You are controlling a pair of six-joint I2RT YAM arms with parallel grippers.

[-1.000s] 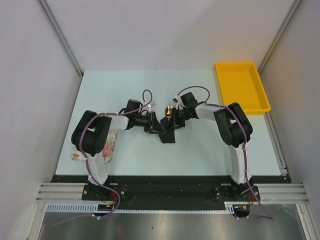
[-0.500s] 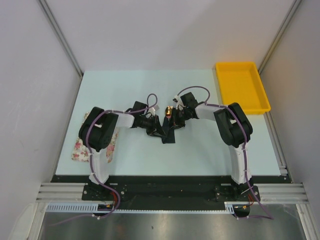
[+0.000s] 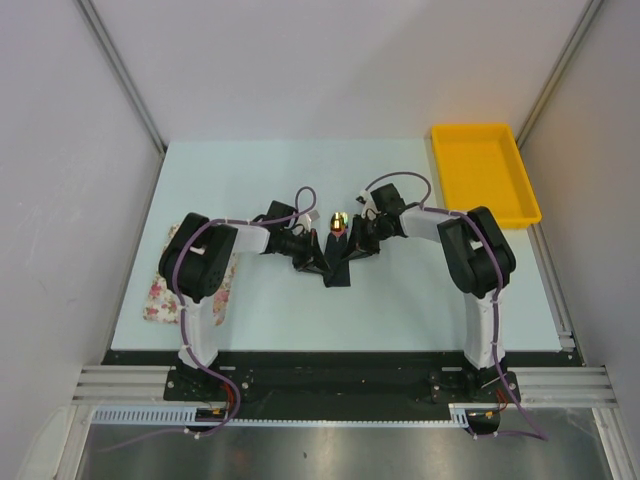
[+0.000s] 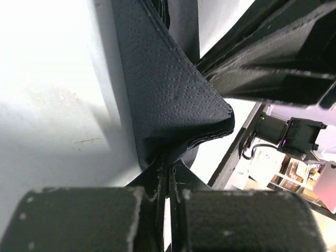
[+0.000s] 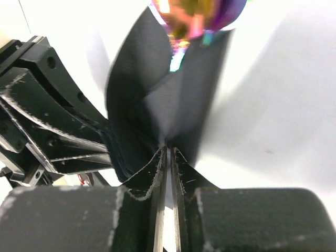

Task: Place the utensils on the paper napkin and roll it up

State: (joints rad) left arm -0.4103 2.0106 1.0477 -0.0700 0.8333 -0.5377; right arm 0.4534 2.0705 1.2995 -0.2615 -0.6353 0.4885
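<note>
The black paper napkin (image 3: 338,268) lies at the table's middle, its sides folded up over the utensils. Only the utensils' shiny gold ends (image 3: 339,221) stick out at its far end; in the right wrist view they show blurred gold and purple (image 5: 197,13). My left gripper (image 3: 312,259) is shut on the napkin's left edge; the left wrist view shows its jaws pinching the dotted black sheet (image 4: 173,89). My right gripper (image 3: 352,248) is shut on the napkin's right edge (image 5: 173,100), jaws pinched on the fold. The handles are hidden inside.
A pink-and-white floral cloth mat (image 3: 165,290) lies at the table's left under the left arm. A yellow tray (image 3: 483,172) stands at the back right. White walls bound the table on three sides.
The left arm has swung in toward the napkin, uncovering more of the floral mat. The right gripper shifted slightly, and the gold ends now show more clearly.
</note>
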